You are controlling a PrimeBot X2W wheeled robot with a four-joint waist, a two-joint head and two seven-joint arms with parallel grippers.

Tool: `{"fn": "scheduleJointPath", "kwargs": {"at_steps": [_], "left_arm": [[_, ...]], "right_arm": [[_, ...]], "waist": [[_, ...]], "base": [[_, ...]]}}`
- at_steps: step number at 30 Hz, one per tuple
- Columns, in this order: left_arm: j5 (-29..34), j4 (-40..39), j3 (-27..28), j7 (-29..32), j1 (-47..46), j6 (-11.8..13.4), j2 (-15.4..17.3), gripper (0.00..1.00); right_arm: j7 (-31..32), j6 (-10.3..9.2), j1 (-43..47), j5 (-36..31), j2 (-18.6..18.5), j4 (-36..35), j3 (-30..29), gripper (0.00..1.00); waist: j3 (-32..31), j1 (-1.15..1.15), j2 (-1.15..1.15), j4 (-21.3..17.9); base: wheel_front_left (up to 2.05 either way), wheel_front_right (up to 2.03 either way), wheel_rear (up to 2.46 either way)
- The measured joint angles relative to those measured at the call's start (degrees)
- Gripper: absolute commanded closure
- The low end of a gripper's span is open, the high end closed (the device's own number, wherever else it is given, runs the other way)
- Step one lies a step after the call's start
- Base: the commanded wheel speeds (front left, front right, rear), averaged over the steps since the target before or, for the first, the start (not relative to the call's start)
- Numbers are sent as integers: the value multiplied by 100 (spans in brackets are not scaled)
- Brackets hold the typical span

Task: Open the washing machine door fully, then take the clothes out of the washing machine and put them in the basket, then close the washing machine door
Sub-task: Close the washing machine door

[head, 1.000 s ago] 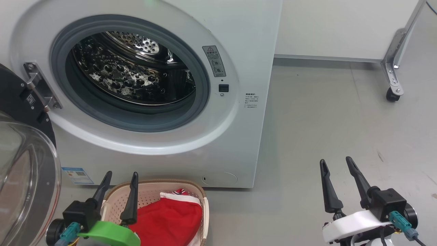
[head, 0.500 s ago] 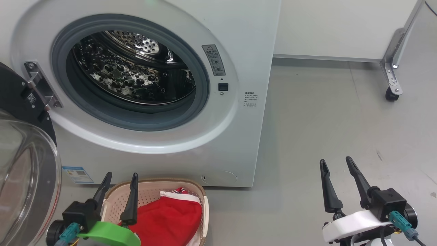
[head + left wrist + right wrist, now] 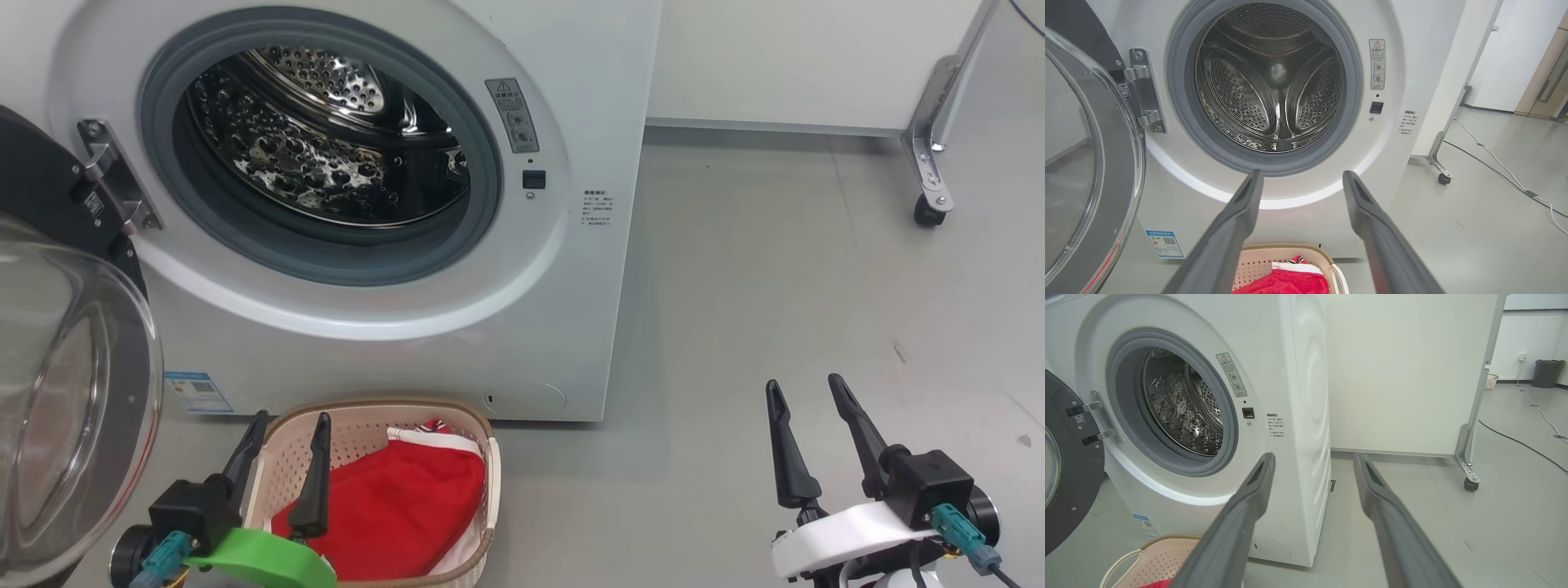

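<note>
The washing machine stands with its door swung wide to the left, and no fabric shows in the steel drum. On the floor in front sits the basket holding the red clothes. My left gripper hovers open over the basket's left side, with nothing between its fingers. Off to the right, my right gripper is open above the bare floor. The left wrist view looks past the left gripper into the drum. In the right wrist view the right gripper points at the machine's front right corner.
A white partition on a metal leg with a castor stands right of the machine. A cable runs across the grey floor further right. A dark bin stands far back by the wall.
The head camera has shifted, so the machine and basket sit higher in the picture. Both grippers stay open and in the same spots in the head view.
</note>
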Motion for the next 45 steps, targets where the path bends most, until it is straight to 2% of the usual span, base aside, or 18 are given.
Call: {"fn": "scheduleJointPath", "kwargs": {"at_steps": [19,45], "left_arm": [[46,-56,-14,0,32,20,16,0],[38,-90,-25,0,60,44,16,0]], "right_arm": [[0,25,0,-1,23,2,-4,0],[0,48,0,-7,26,20,3,0]], "waist": [[-22,0,0,19],[-14,0,0,39]], "base": [[-116,116,0],[-57,57,0]]}}
